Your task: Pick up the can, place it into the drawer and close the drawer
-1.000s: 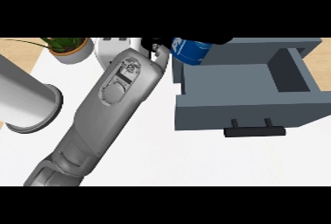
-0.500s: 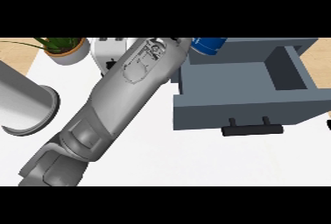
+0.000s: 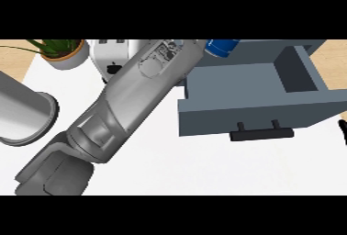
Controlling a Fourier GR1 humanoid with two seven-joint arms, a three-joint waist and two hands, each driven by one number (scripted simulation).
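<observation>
In the head view we see a long grey forearm point(image 3: 129, 105) running from the lower left of the frame up to the upper middle, where it passes out at the top edge of the scene. It is the robot's left arm; its hand lies beyond that edge, but it is holding the blue can.

Just to the right of the forearm's upper end, at the top of the frame, a blue can point(image 3: 221, 46) shows only in part, its upper portion cut off by the edge. It sits above the back left corner of the drawer point(image 3: 251, 108), and we cannot tell whether it touches the drawer.

The drawer is a grey-blue box, pulled open, filling the upper right and middle right of the frame. A black handle point(image 3: 261, 133) is fixed to its front face, toward the lower side.

At the far right edge, about mid-height, a small dark sliver of the right hand point(image 3: 343, 130) shows; too little is visible for us to tell how it is set.

On the white surface point(image 3: 203, 170), a potted plant point(image 3: 62, 50) stands in the upper left, with a white appliance point(image 3: 116, 57) just beside it, partly behind the forearm. A large grey cylinder point(image 3: 20, 110) lies at the left edge.
</observation>
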